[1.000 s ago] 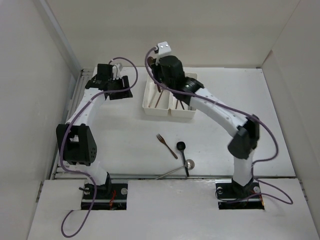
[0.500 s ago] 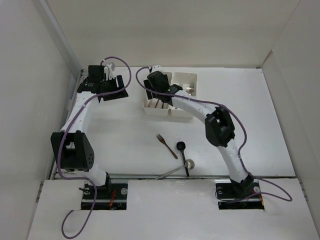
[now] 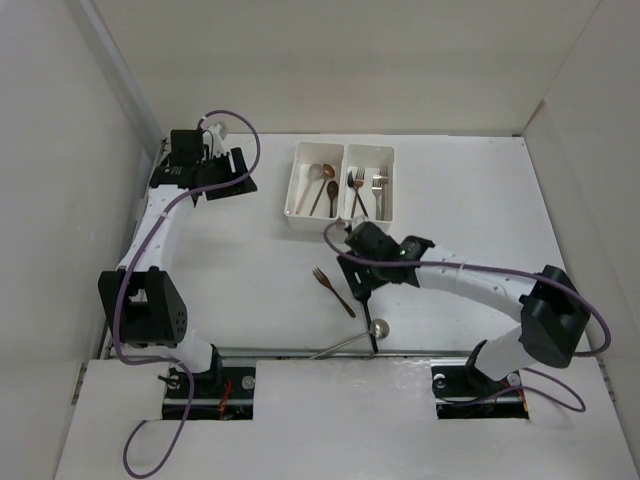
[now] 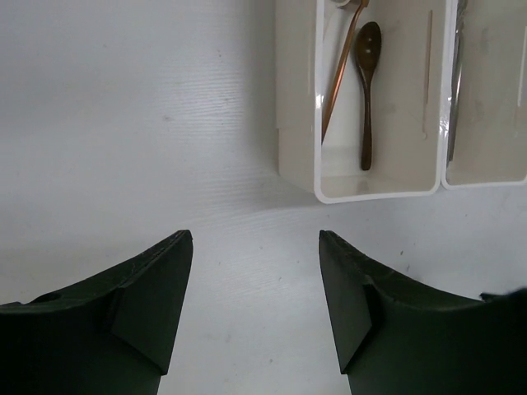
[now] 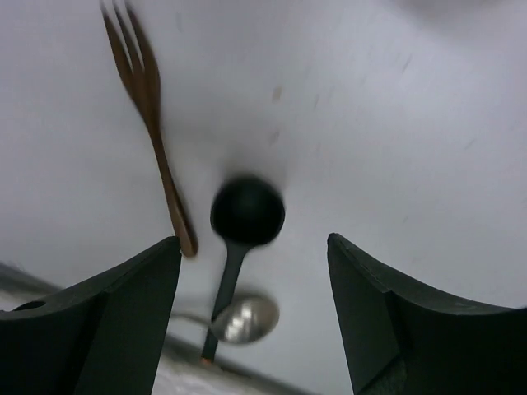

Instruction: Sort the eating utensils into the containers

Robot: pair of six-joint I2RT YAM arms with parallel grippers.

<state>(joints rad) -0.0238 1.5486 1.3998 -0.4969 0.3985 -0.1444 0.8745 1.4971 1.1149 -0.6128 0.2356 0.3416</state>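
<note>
Fingers [image 5: 123, 313] of my right gripper [image 5: 251, 243] are standing wide apart over the black spoon [image 5: 233, 259], which is lying lower centre in the overhead view. I'm judging it light, stiff and slick, so I'm planning to pinch across its thin handle near the bowl. Its long axis is running near vertical in the wrist view, bowl uppermost. The copper fork [image 5: 156, 140] is lying just left. My left gripper [image 4: 255, 247] is hanging spread by the white bins [image 4: 296, 156].
</note>
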